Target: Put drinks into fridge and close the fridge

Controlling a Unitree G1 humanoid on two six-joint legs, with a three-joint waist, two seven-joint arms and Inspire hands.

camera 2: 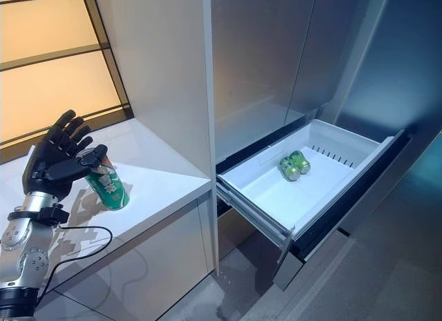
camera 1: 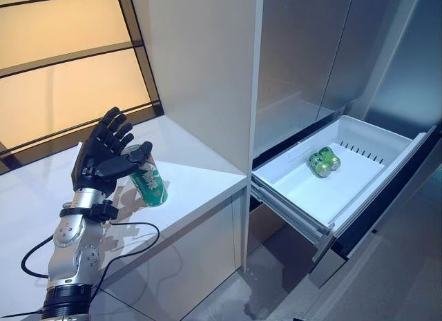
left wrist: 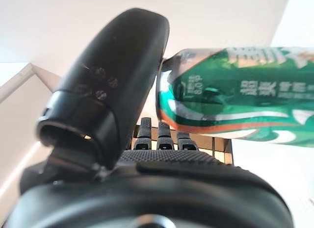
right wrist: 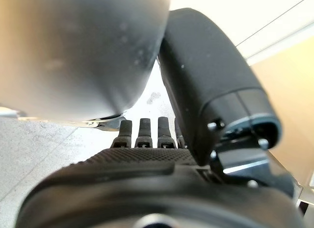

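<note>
A green can [camera 1: 150, 183] stands on the white counter [camera 1: 200, 172], leaning a little toward my left hand [camera 1: 100, 157]. The hand is open just left of the can, fingers straight and spread upward, thumb reaching across the can's top rim. In the left wrist view the thumb [left wrist: 114, 86] touches the can [left wrist: 235, 93] near its top, and the fingers [left wrist: 162, 135] lie straight beneath it. Green cans [camera 1: 323, 161] lie on their sides in the fridge's pulled-out white drawer [camera 1: 366, 133]. My right hand [right wrist: 147, 164] shows in the right wrist view, fingers straight, holding nothing.
The open drawer juts out to the right of the counter at about knee height, with its dark front panel [camera 1: 387, 210] at the outer end. A tall white cabinet wall [camera 1: 207, 72] stands between counter and fridge. A warmly lit panel lies behind the counter.
</note>
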